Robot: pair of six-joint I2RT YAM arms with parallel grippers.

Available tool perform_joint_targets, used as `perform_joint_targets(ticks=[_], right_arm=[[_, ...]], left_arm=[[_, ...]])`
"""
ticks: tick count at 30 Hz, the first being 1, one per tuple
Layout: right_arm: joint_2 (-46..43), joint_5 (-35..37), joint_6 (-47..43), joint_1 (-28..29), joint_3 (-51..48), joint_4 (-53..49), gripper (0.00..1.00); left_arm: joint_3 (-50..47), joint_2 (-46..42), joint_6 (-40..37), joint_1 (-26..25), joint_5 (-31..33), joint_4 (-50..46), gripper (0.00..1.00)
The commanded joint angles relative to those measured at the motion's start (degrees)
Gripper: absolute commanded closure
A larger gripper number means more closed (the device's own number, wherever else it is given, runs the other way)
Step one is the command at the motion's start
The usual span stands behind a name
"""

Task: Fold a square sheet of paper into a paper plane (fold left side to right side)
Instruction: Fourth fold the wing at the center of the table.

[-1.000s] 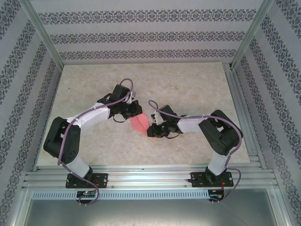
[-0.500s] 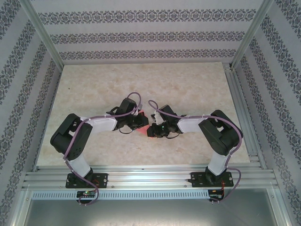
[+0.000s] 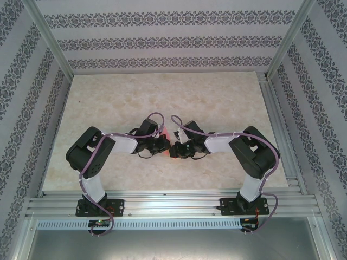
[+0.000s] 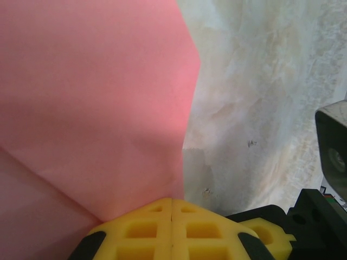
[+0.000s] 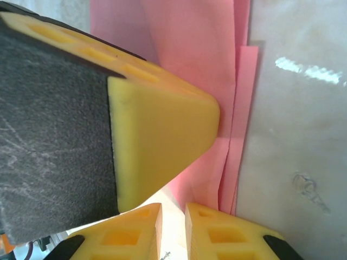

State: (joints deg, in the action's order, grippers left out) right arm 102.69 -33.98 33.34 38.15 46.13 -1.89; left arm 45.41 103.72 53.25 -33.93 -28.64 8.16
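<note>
- Left wrist cam: left gripper is pinched together on the paper, pink sheet spreading ahead and left of the tips.
- Right wrist cam: right gripper is a sliver apart, stacked paper edges just ahead.
- Top cam: both nose-to-nose, paper mostly hidden.

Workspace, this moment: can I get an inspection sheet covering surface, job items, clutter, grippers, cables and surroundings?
Surface: pale marbled table, a few small dark specks.
Job's things: pink paper, partly folded, with layered edges in the right wrist view; no finished plane yet.
Clutter: nothing seen.
Grippers: left gripper shut on the paper's edge; right gripper narrowly open over the paper; the two meet mid-table.
Cables: purple cables looped along both arms.
Surroundings: patterned walls, metal frame.
</note>
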Motion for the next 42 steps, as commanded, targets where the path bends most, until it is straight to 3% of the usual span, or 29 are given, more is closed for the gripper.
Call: perform_joint_targets(ticks=[1, 11, 24, 42], right_arm=[[4.22, 5.13, -0.42, 1.3, -1.66, -7.07, 0.8], [4.69, 8.11, -1.16, 2.36, -0.78, -11.07, 0.8], [4.62, 8.5, -1.09, 2.81, -0.69, -11.63, 0.81], [4.62, 8.66, -1.21, 2.9, -0.69, -12.37, 0.81]], left_arm=[[-0.74, 1.22, -0.67, -0.43, 3.02, 2.56, 1.0], [3.58, 0.59, -6.22, 0.93, 8.84, -6.56, 1.0], [4.04, 3.55, -7.37, 5.62, 9.25, -4.43, 1.0], [7.13, 5.26, -11.48, 12.46, 10.01, -8.66, 1.0]])
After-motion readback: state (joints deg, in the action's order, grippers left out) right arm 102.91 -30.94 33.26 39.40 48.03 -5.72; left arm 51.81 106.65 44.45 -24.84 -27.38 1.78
